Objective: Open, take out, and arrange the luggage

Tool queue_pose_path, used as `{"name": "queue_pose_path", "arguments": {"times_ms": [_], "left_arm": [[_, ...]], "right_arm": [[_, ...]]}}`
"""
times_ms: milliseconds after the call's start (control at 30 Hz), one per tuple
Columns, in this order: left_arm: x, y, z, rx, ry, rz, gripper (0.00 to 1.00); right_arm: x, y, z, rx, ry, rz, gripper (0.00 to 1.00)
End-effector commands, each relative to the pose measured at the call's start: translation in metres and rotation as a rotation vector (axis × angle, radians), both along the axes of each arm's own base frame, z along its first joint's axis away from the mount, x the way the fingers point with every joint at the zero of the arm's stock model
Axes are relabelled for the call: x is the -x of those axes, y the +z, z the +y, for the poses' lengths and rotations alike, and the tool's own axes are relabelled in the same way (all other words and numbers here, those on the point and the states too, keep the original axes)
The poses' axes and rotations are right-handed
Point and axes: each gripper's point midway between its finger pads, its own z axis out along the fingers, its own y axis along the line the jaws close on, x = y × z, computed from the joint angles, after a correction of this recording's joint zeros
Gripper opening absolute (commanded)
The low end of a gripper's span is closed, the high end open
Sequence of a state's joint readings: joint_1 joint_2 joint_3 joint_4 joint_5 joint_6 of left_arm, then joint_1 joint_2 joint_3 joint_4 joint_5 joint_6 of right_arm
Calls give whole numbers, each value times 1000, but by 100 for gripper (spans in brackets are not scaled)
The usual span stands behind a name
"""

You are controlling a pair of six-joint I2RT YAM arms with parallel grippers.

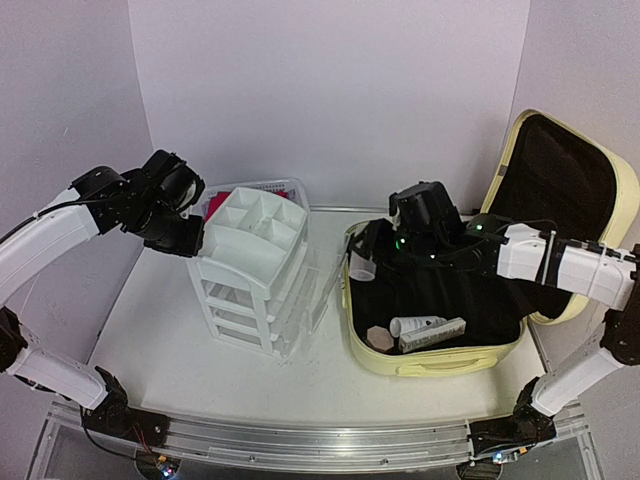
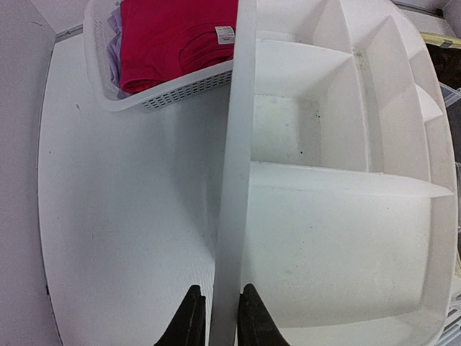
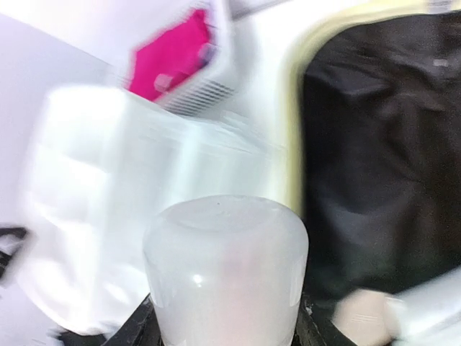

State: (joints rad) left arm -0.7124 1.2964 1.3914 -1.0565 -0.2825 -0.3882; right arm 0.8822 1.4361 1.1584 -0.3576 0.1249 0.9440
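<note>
One luggage [image 1: 440,363] lies on the table [image 1: 180,370], at its right half: a large pale yellow hard-shell suitcase, open, its shallow base flat and lined in black fabric. Its lid [image 1: 570,190] stands up at the far right side of the base, tilted outward, with the same black lining facing in.

Three small things lie in the near part of the luggage, close together: a tan hexagonal piece [image 1: 381,335], a white tube [image 1: 418,325] and a pale oblong box [image 1: 432,337] touching the tube. The rest of the lining is bare black cloth.

One white plastic drawer organizer [image 1: 250,270] stands just left of the luggage, with stacked drawers below and an open top tray split into several compartments; those the left wrist view shows hold nothing. The left gripper [image 2: 220,317] is at the organizer's side away from the luggage, its two fingers closed on the tray's outer wall, one on each face.

The right gripper [image 3: 225,324] reaches over the luggage's left rim and is clamped on one translucent white container [image 3: 225,274], held upright between the fingers; the right wrist view is blurred, so its finer detail is unclear.

One white mesh basket [image 1: 290,187] sits farther back than the luggage and to its left, behind the organizer. It holds a folded red cloth [image 2: 173,36] with a pale lilac cloth [image 2: 112,29] beside it
</note>
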Motion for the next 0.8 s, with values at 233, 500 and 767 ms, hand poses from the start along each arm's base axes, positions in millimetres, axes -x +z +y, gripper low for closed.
{"name": "queue_pose_path", "arguments": {"times_ms": [233, 500, 767], "left_arm": [[13, -4, 13, -29, -11, 27, 16], [14, -4, 13, -30, -17, 21, 17], [14, -5, 13, -25, -20, 21, 17]], "right_arm": [[-31, 56, 102, -404, -74, 67, 39], [-23, 26, 109, -305, -119, 95, 47], [-20, 41, 110, -240, -44, 28, 78]]}}
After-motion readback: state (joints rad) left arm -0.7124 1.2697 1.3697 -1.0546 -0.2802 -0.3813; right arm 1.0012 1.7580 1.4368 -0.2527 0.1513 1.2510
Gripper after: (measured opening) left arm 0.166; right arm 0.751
